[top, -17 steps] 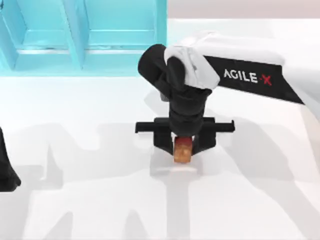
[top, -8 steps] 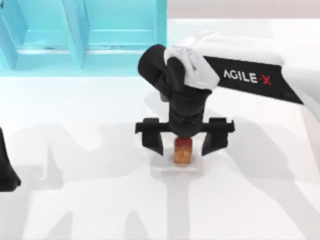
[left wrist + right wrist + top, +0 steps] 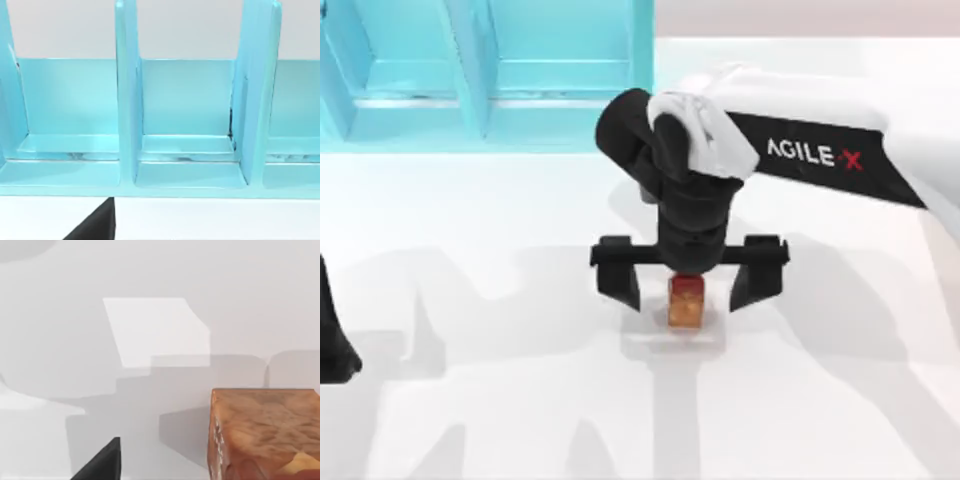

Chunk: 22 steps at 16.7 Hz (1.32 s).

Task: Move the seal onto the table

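Top view: right pincer (image 3: 685, 285) spread wide astride upright seal (image 3: 686, 302), fingers apart from it; seal rests on desk (image 3: 500, 400), apparently placed.

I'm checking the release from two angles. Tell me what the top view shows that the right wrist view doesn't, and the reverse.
The top view shows the right gripper open, its fingers standing apart on either side of the upright seal, the turquoise shelf unit at the back, and the left arm parked at the table's left edge. The right wrist view gives a close look at the seal's mottled amber side and one dark fingertip. Both share the seal and the white table.
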Each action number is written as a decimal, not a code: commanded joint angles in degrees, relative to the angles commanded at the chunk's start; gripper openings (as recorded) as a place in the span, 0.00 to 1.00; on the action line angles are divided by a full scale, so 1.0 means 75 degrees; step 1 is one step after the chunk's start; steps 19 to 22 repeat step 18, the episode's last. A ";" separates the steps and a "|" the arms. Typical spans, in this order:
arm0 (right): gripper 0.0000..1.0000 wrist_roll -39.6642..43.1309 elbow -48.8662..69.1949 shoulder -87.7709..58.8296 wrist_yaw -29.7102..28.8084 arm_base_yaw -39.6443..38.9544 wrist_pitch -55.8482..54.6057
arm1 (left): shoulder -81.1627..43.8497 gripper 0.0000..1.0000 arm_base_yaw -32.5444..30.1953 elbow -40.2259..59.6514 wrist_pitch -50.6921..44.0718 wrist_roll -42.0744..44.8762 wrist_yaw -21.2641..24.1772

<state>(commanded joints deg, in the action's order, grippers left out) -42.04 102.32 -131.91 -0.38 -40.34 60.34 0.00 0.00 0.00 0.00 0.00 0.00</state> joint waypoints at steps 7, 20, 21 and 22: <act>1.00 -0.0015 0.1977 0.0060 0.0016 0.0007 0.1573 | 0.0000 1.00 0.0000 0.0000 0.0000 0.0000 0.0000; 1.00 0.0030 0.4896 -0.0183 -0.0001 0.0032 0.4717 | 0.0000 1.00 0.0000 0.0000 0.0000 0.0000 0.0000; 1.00 0.0030 0.4896 -0.0183 -0.0001 0.0032 0.4717 | 0.0000 1.00 0.0000 0.0000 0.0000 0.0000 0.0000; 1.00 0.0030 0.4896 -0.0183 -0.0001 0.0032 0.4717 | 0.0000 1.00 0.0000 0.0000 0.0000 0.0000 0.0000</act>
